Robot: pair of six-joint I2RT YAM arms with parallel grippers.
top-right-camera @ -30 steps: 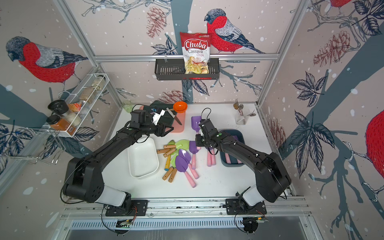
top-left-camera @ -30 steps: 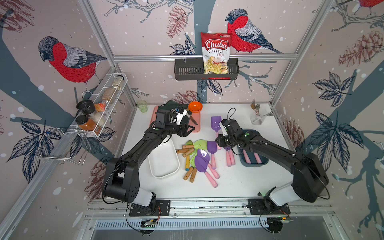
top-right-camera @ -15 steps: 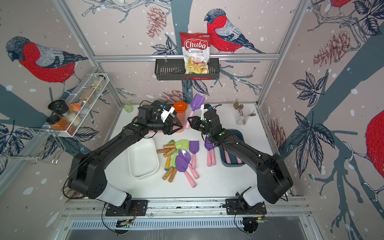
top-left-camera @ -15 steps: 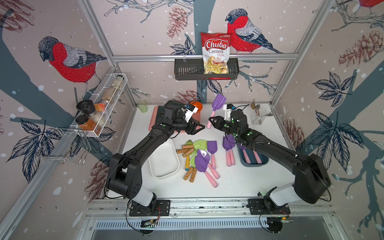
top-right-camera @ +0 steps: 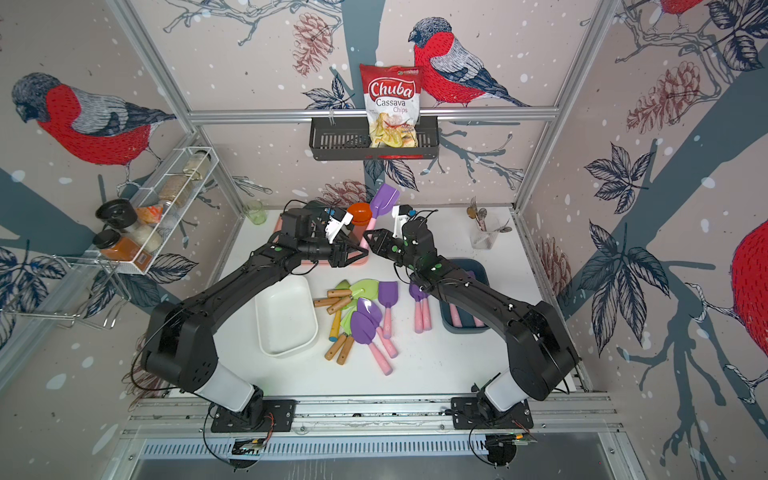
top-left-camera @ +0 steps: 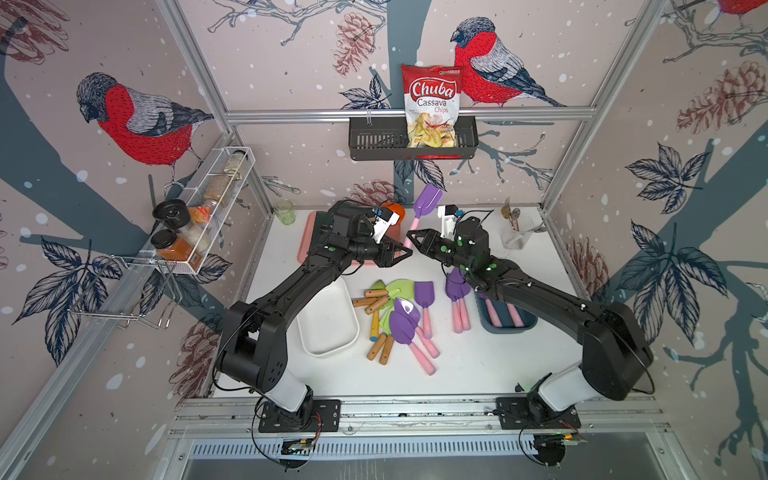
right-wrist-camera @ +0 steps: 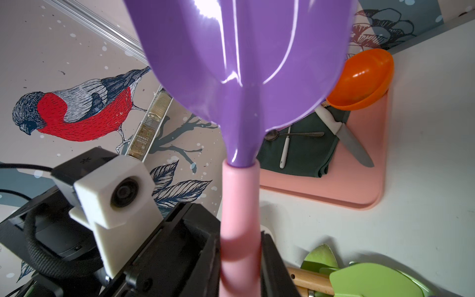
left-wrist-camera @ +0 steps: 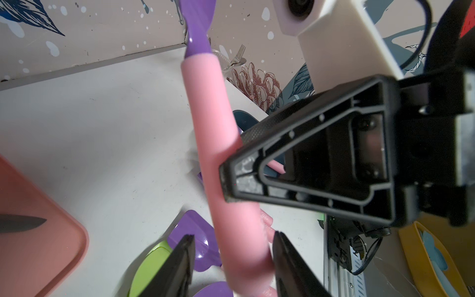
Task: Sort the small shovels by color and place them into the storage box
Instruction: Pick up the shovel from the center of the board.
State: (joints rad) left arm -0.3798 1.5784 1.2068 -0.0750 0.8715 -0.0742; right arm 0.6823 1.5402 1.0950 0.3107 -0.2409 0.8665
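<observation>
Tabletop (top-left-camera: 478,365): blue box (top-left-camera: 512,331) w/ pink-handled shovels (top-left-camera: 514,316)

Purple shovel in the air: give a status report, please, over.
Right end effector shut on purple shovel, at pink handle, blade up. Left end effector open, jaws flank handle end, not yet clamped. Nothing else between them.

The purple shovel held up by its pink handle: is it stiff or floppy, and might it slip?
Probably stiff: the purple shovel stands straight above the right gripper without sagging. Likely light: a pinch low on the handle carries it. The glossy blade looks slippery, the matte handle less.
</observation>
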